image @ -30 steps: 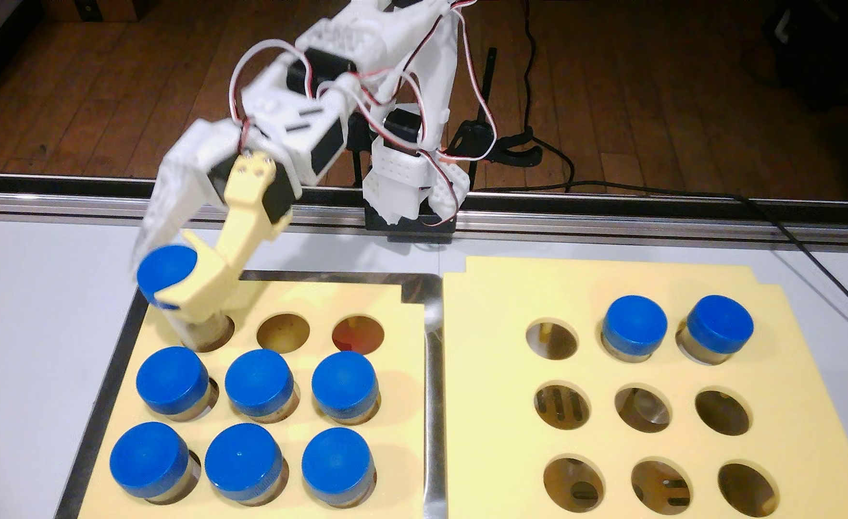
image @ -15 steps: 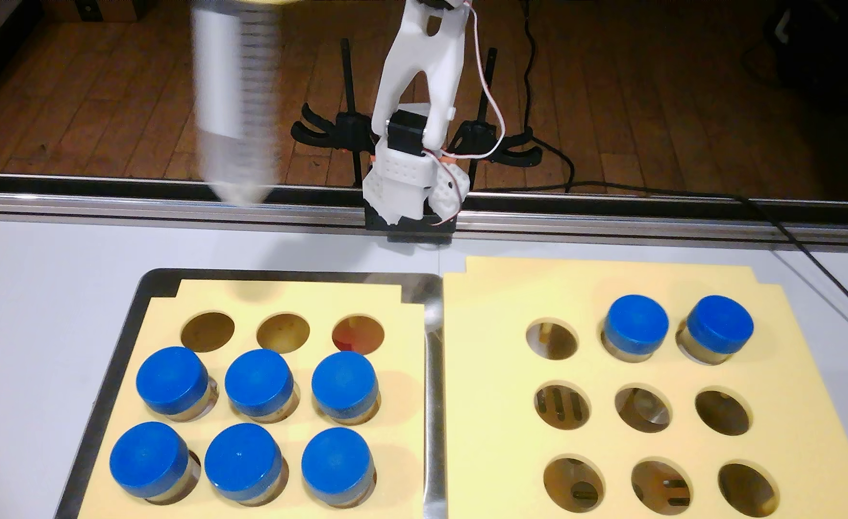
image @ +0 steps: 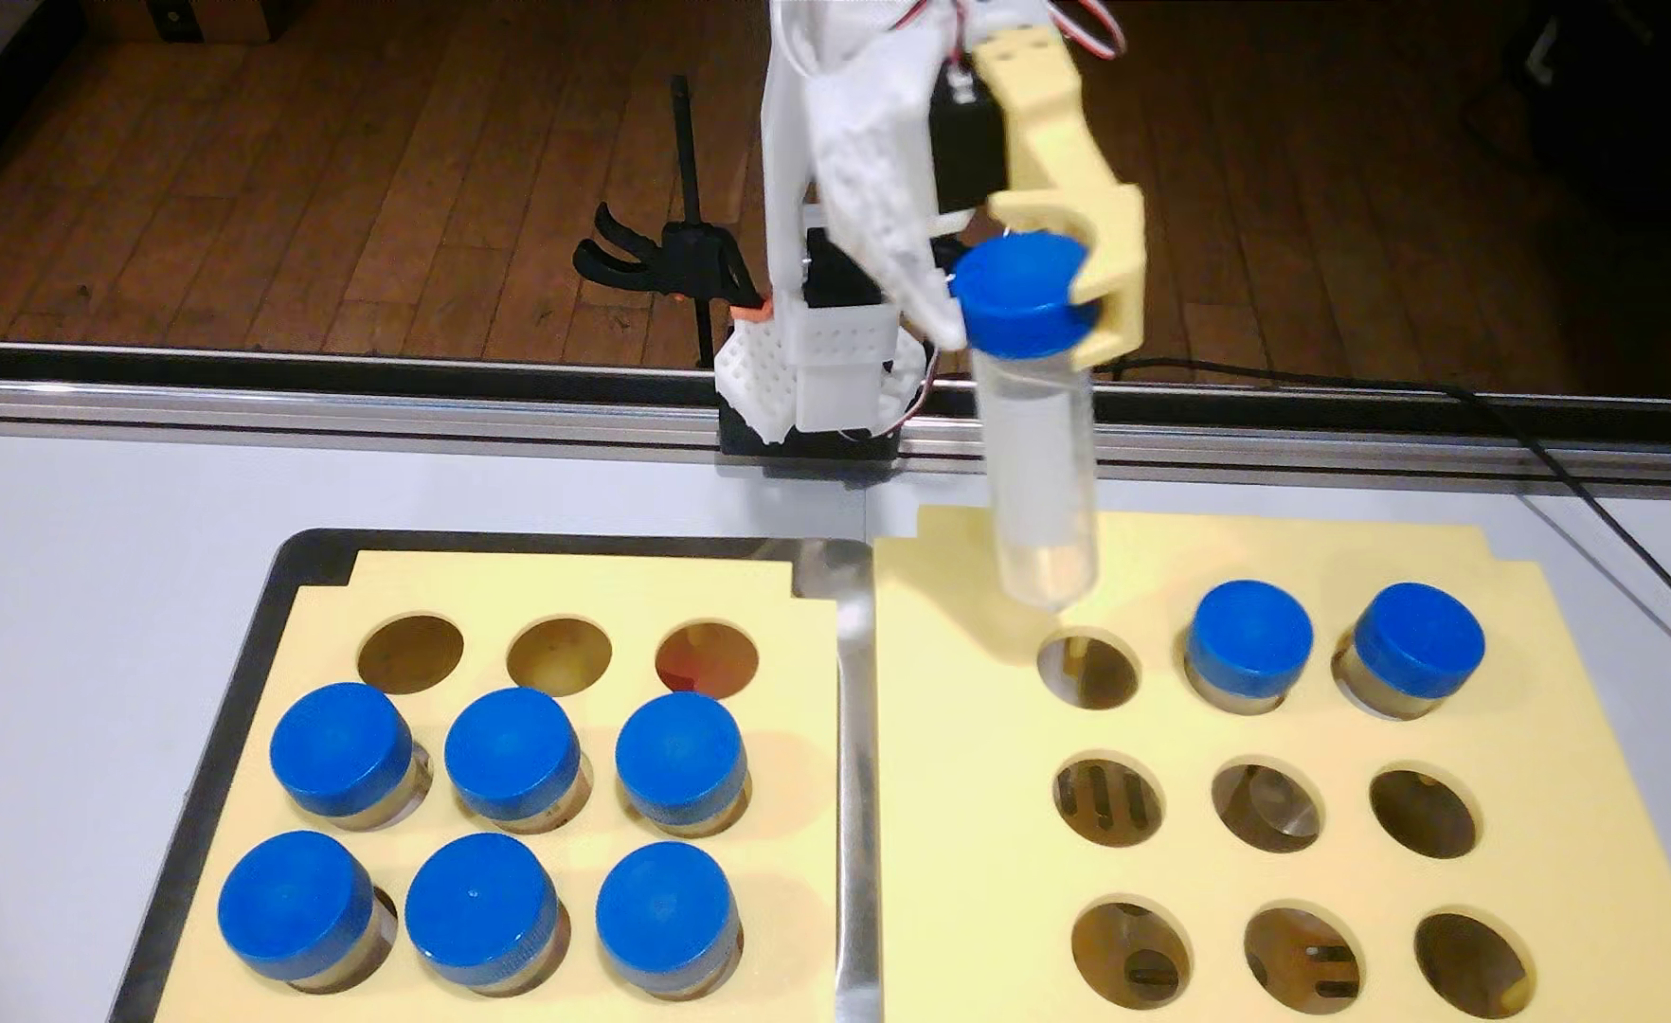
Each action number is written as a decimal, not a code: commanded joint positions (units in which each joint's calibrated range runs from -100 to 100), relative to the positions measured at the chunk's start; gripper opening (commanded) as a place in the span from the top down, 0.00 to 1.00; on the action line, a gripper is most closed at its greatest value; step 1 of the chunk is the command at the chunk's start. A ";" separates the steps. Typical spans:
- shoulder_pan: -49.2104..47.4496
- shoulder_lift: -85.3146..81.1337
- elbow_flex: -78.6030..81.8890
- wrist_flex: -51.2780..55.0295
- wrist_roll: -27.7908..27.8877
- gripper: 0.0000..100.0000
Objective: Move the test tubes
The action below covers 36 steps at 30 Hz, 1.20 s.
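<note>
Claw (image: 1023, 295) clamped on the blue cap (image: 1022, 295) of one tube (image: 1043, 472), held aloft, near upright. Directly beneath, an empty hole (image: 1092, 674) in the right rack (image: 950, 787). Two tubes right of that, six lower left.

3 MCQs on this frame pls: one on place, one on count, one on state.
1. Where is the held tube?
A. Above the right rack's back-left hole
B. In the left rack
C. Lying on the table

2. How many tubes stand in the left rack?
A. Three
B. Six
C. Nine

3. The gripper is:
A. Open and empty
B. Shut on the tube's blue cap
C. Out of view

Answers: 1 A, the tip hangs just over that hole. 2 B, six caps in two rows, back row empty. 3 B, both fingers flank the cap.
</note>
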 commanded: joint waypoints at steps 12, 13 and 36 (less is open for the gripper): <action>-4.57 6.82 1.48 -1.64 0.24 0.86; -4.79 7.95 1.57 -1.64 0.29 0.86; -5.02 8.91 7.83 -1.73 -3.26 0.64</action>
